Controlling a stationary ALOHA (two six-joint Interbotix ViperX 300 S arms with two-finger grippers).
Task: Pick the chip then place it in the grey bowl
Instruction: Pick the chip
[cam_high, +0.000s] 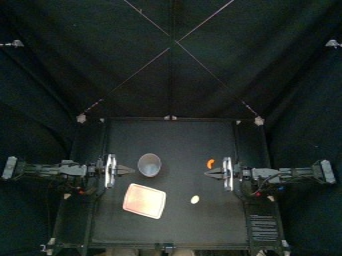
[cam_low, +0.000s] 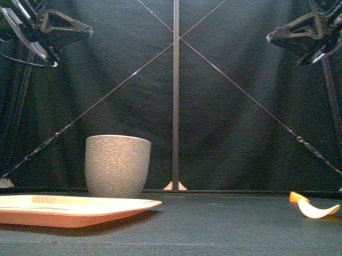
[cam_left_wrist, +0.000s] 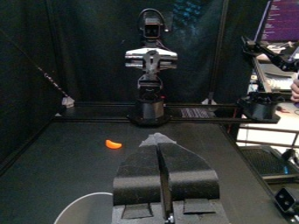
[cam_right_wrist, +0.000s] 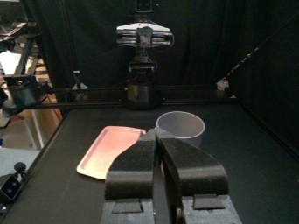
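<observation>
Open worktop (cam_high: 181, 140) runs across the far half and down the middle. Left of centre, the grey cup (cam_high: 148, 163) and the pink tray (cam_high: 144, 201) nearer the front stand in the way.

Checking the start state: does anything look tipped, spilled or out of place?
Nothing stands out. The cup stands upright, the tray lies flat beside it, and an orange toy and a pale toy lie loose, untouched.
</observation>
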